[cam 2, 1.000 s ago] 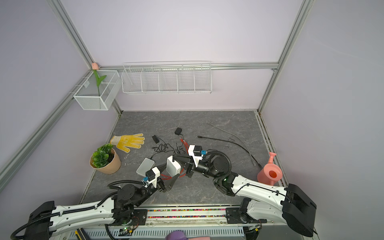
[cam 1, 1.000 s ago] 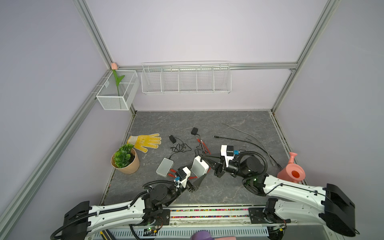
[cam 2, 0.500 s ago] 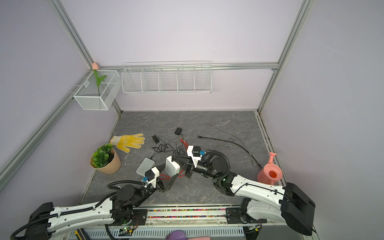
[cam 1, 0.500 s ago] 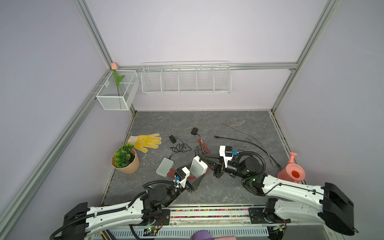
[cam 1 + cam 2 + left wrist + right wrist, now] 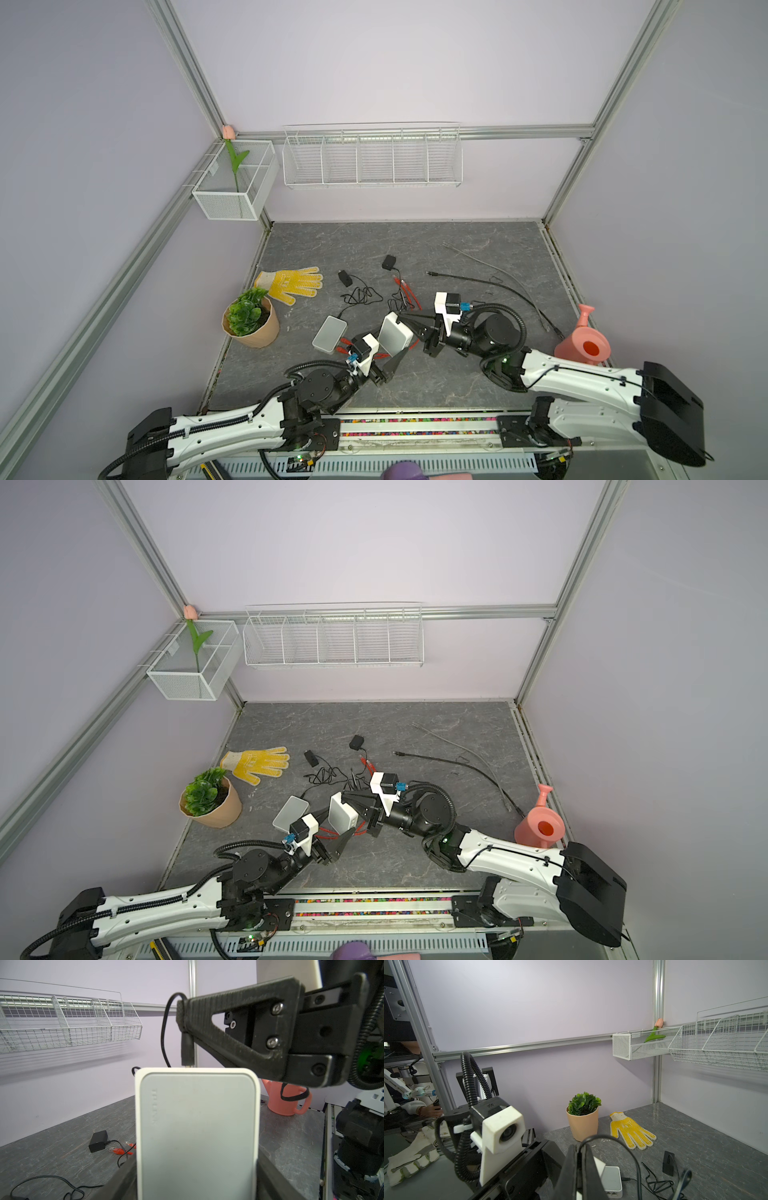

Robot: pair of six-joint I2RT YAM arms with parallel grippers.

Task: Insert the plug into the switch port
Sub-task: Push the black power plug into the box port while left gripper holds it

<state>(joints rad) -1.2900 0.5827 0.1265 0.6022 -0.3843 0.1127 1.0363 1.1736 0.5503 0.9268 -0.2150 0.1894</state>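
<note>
Above the front centre of the bench [image 5: 457, 249], the left tool [image 5: 388, 351] is clamped on the 2 long edges of a white network switch [image 5: 395, 337] and holds it raised off the surface. The right tool [image 5: 406, 322] is closed on a black plug [image 5: 188, 1051]; the cable [image 5: 164, 1028] loops out beside the finger. The plug points at the upper edge of the network switch, and its metal tip meets that edge. Whether the tip is seated in a port cannot be determined. A 2nd network switch [image 5: 329, 339] lies flat on the bench just beside the left tool.
</note>
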